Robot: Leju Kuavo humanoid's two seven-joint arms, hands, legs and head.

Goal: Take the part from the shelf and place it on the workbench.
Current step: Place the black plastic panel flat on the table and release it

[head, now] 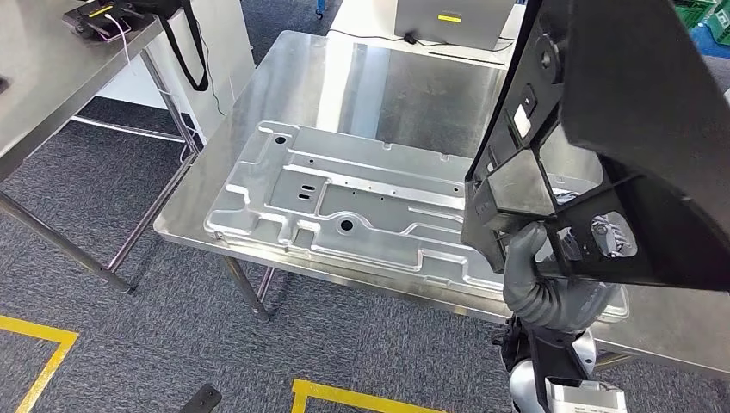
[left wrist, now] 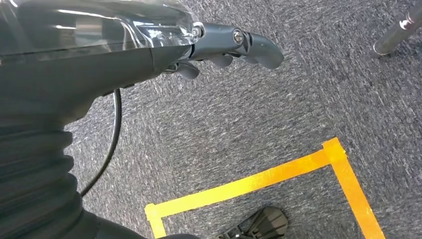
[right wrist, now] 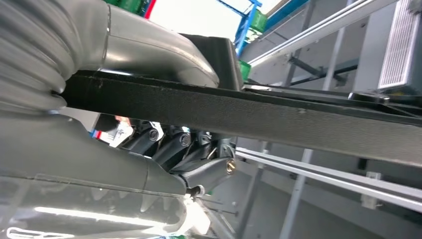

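Above workbench (head: 361, 86), right hand (head: 529, 258) grips black part (head: 637, 129); no legible writing.

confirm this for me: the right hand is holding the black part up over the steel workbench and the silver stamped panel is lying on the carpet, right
Not quite. The silver stamped panel lies on the steel workbench, not on the carpet, as the head view shows. The rest stands: the right hand holds the black part up over that workbench.

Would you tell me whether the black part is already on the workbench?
Not yet: the right hand holds the black part tilted above the workbench.
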